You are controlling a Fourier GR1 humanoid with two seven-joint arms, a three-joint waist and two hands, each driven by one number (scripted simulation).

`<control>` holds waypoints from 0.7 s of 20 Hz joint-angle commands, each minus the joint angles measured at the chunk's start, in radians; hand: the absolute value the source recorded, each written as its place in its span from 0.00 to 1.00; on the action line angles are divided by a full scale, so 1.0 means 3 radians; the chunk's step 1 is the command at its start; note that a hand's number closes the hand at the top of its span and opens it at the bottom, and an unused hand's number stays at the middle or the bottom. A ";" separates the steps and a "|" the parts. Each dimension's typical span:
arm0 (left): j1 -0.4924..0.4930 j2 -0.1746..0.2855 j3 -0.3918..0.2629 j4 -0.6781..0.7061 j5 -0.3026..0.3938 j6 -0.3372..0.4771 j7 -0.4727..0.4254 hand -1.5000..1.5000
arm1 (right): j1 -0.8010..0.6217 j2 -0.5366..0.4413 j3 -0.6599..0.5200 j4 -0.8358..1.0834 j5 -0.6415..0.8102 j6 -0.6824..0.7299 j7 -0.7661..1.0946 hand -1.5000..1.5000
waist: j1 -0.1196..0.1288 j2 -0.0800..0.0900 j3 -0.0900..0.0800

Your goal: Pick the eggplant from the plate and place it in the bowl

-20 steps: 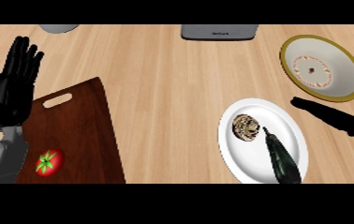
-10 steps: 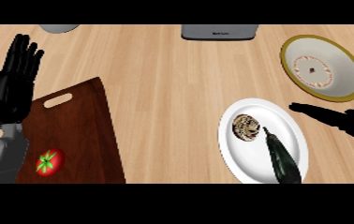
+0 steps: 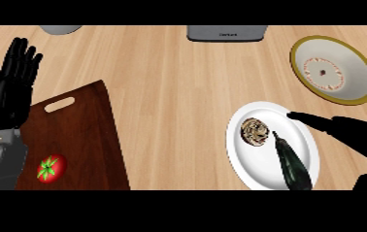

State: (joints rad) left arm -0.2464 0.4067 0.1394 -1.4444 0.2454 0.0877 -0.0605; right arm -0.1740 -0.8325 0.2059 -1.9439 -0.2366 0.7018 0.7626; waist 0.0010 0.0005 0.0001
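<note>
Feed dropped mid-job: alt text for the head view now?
The right hand, fingers straight, hangs over the right rim of the white plate, short of the dark eggplant lying on it. The bowl sits beyond the plate, upper right; the left hand rests open at the left edge by a cutting board with a tomato.

We see the dark, slender eggplant [image 3: 292, 164] lying on the white plate [image 3: 240, 167] at lower right, narrow tip up-frame. Our olive-rimmed bowl [image 3: 349, 63] sits upright at upper right, well apart.
</note>
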 commanded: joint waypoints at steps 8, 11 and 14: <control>0.0121 -0.0023 0.0102 -0.0421 -0.0049 -0.0060 0.0316 0.50 | 0.0293 0.0505 -0.0035 0.0447 0.1113 0.0243 -0.0690 0.00 | 0.0002 -0.0004 0.0001; -0.0023 -0.0126 0.0097 0.0000 -0.0164 -0.0090 0.0013 0.50 | 0.0572 0.0500 -0.0187 0.0433 0.1325 0.0257 -0.1130 0.00 | -0.0019 -0.0001 0.0001; 0.0146 -0.0125 0.0130 -0.0248 -0.0153 -0.0152 0.0113 0.50 | 0.0284 0.0732 -0.0158 0.0648 0.1432 0.0313 -0.1095 0.00 | 0.0003 -0.0002 0.0001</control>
State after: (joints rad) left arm -0.2229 0.3691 0.1655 -1.4976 0.2060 0.0634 -0.0312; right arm -0.0755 -0.6587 0.1715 -1.7995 0.1181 0.7799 0.5129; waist 0.0001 -0.0001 0.0003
